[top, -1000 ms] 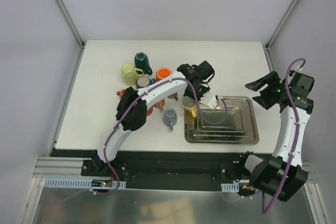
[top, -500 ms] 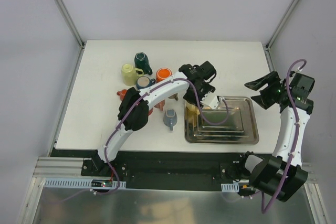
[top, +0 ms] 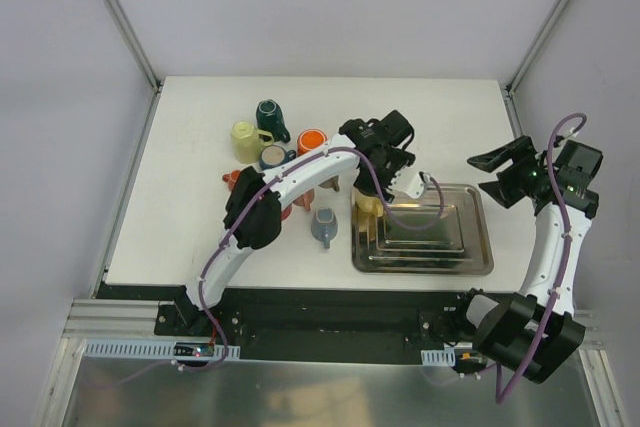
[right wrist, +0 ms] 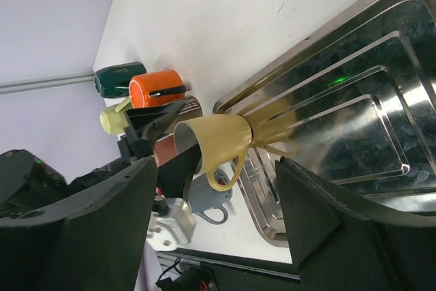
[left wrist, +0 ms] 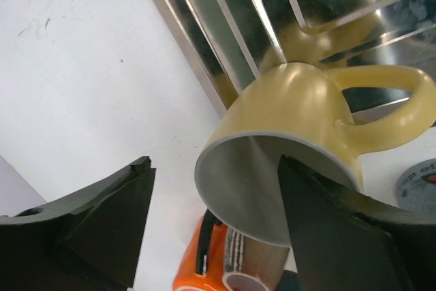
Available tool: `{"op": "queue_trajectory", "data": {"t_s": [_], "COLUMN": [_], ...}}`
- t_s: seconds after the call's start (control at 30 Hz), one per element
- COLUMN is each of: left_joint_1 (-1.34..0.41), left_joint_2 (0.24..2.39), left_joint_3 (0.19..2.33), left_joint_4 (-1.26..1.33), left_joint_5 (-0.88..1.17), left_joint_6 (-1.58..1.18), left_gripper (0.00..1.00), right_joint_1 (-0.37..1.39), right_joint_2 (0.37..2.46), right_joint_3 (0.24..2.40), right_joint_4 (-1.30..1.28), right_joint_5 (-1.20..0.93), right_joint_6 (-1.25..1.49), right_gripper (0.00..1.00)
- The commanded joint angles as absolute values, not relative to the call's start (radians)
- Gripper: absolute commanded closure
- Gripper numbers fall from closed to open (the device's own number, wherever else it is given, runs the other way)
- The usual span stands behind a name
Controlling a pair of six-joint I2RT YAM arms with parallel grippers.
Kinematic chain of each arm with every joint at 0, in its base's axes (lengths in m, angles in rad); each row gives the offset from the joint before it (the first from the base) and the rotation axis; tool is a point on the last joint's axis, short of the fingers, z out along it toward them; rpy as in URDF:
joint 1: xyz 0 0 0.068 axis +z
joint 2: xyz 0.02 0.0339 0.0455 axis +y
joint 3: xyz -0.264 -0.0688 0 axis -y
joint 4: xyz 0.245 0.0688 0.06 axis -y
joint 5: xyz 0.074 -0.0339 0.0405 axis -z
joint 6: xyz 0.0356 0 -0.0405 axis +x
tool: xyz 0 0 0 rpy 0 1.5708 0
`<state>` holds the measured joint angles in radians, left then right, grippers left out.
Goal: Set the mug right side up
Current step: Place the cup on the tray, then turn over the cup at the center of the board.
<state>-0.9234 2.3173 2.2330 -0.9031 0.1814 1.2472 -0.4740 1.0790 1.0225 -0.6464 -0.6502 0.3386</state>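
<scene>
The yellow mug sits at the left edge of the metal tray, its mouth turned up toward the left wrist camera and its handle out to one side. The left gripper hangs over it with jaws wide apart, one finger crossing the rim. Close beside stand a grey-blue mug and an orange mug; farther back are a dark green mug and a pale yellow mug. The right gripper is open and holds nothing, off the tray's right side.

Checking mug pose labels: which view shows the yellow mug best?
Left wrist: the yellow mug is close up, with rim, inside and handle clear. Right wrist shows it whole but small, at the tray's edge. Top external shows only a sliver under the left gripper.
</scene>
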Motion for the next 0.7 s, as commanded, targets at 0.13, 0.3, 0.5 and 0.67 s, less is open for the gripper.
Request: {"op": "queue_trajectory", "data": {"t_s": [0.13, 0.3, 0.5, 0.67], "left_joint_1": [-0.930, -0.928, -0.910, -0.793], "left_joint_2": [1.941, 1.711, 1.430, 1.362], "left_joint_3": [2.231, 2.074, 1.745, 1.678], "left_joint_4": [-0.897, -0.868, -0.877, -0.911], "left_joint_5": [0.235, 0.022, -0.076, 0.121], "left_joint_6": [0.904, 0.355, 0.066, 0.153], "left_gripper": [0.01, 0.01, 0.01, 0.01], "right_joint_1": [-0.477, -0.393, -0.056, 0.113], "right_joint_2": [1.069, 1.074, 1.066, 1.147], "right_joint_3": [1.049, 1.086, 1.126, 1.126], "right_joint_4": [-0.643, -0.670, -0.776, -0.790], "right_joint_5": [-0.681, -0.709, -0.635, -0.591], "right_joint_6": [0.149, 0.008, -0.265, -0.213], "right_gripper": [0.21, 0.20, 0.22, 0.30]}}
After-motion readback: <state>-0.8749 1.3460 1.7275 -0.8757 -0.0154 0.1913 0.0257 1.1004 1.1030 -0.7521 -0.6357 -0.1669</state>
